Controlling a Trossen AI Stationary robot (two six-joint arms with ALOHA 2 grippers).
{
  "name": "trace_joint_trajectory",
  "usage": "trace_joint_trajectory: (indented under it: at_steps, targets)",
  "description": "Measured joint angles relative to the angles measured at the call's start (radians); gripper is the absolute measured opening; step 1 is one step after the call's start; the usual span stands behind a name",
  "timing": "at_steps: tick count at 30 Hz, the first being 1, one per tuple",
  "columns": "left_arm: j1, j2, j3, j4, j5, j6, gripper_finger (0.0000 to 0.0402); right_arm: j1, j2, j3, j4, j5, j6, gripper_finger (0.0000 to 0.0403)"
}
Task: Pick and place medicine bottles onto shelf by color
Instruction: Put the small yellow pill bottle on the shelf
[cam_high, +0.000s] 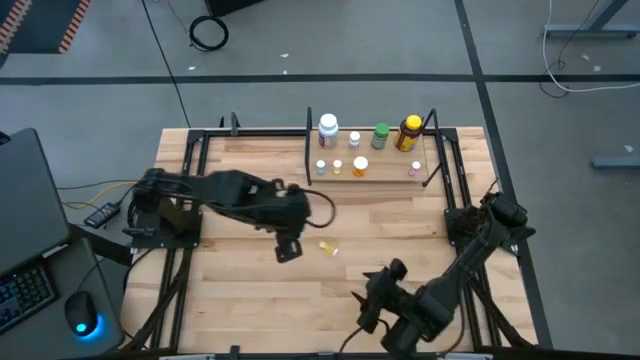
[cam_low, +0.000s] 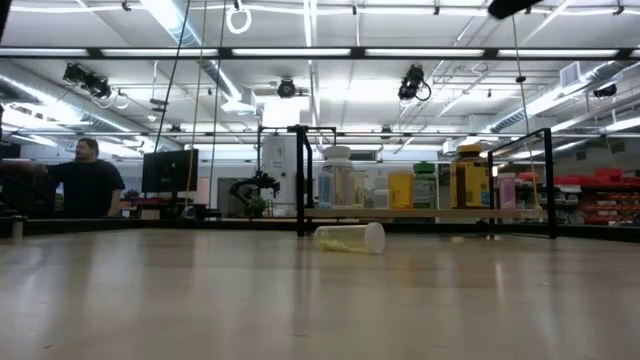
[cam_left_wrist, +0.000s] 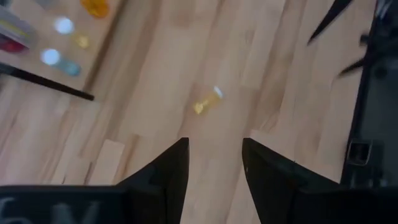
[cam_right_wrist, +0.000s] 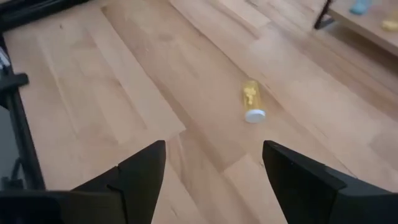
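A small yellow bottle with a white cap (cam_high: 329, 247) lies on its side on the bare tabletop, near the middle. It also shows in the low view (cam_low: 350, 238). My left gripper (cam_high: 288, 248) hangs above the table just left of it, open and empty (cam_left_wrist: 214, 146). My right gripper (cam_high: 380, 285) stands nearer the front edge, to the bottle's right. It is open, empty (cam_right_wrist: 214, 149) and pointed toward the bottle (cam_right_wrist: 252, 102). The shelf (cam_high: 385, 180) at the far side carries a larger white bottle (cam_high: 328, 128), a green one (cam_high: 381, 135), a dark amber yellow-capped one (cam_high: 409, 133) and several tiny ones.
Black metal posts (cam_high: 309, 140) frame the shelf, and black rails (cam_high: 190, 160) run along the table's sides. A keyboard and a mouse (cam_high: 85, 325) sit off the table at the left. A person (cam_low: 88, 180) is in the room beyond.
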Motion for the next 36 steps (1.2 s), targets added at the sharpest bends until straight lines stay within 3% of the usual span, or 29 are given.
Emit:
trace_joint_trajectory:
  at_steps: [9, 14, 20, 24, 29, 36]
  targets:
    - [-0.172, -0.098, 0.0, -0.009, -0.153, -0.337, 0.0154, -0.092, 0.0, -0.199, 0.39, 0.007, -0.227, 0.0277]
    - [-0.29, -0.126, -0.001, 0.007, -0.322, -0.55, 0.0157, -0.149, 0.0, -0.317, 0.571, 0.008, -0.261, 0.0277]
    - [-0.381, -0.131, -0.001, 0.011, -0.425, -0.713, 0.0152, -0.221, 0.0, -0.437, 0.697, 0.015, -0.263, 0.0277]
    - [-0.409, -0.131, -0.001, 0.011, -0.47, -0.763, 0.0153, -0.262, 0.0, -0.5, 0.846, 0.02, -0.329, 0.0277]
    - [-0.366, -0.131, -0.001, 0.008, -0.484, -0.737, 0.0157, -0.293, 0.0, -0.597, 1.088, -0.028, -0.415, 0.0277]
    - [-0.28, -0.131, -0.001, 0.008, -0.432, -0.667, 0.0159, -0.298, 0.0, -0.647, 1.1, -0.021, -0.415, 0.0277]
